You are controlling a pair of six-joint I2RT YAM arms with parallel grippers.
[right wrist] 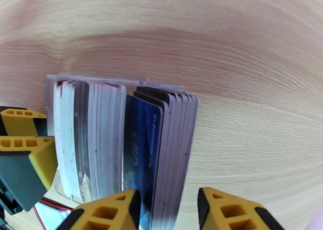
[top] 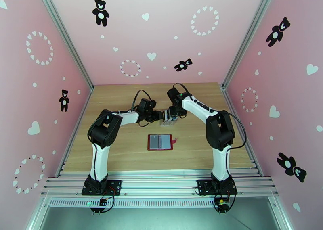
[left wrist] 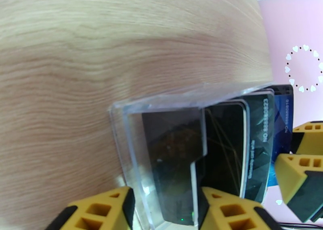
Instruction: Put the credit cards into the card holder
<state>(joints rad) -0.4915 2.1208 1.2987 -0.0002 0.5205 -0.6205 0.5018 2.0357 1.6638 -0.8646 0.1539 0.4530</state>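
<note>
The credit cards (right wrist: pixel 141 146) stand on edge in a clear plastic rack (top: pixel 168 121) at mid-table, white ones on the left, a dark blue and several darker ones on the right. My right gripper (right wrist: pixel 169 204) comes down from above, its yellow fingers open on either side of the dark-blue group. My left gripper (left wrist: pixel 165 202) is open at the end of the clear rack (left wrist: pixel 133 146), whose dark cards (left wrist: pixel 258 146) show through the plastic. The card holder (top: pixel 160 142), a dark-red wallet with grey pockets, lies open and flat nearer the arms.
The wooden table (top: pixel 121 154) is walled in by pink panels on the left, right and back. An aluminium rail (top: pixel 161 182) carrying both arm bases runs along the near edge. Both grippers (top: pixel 166 117) crowd together over the rack.
</note>
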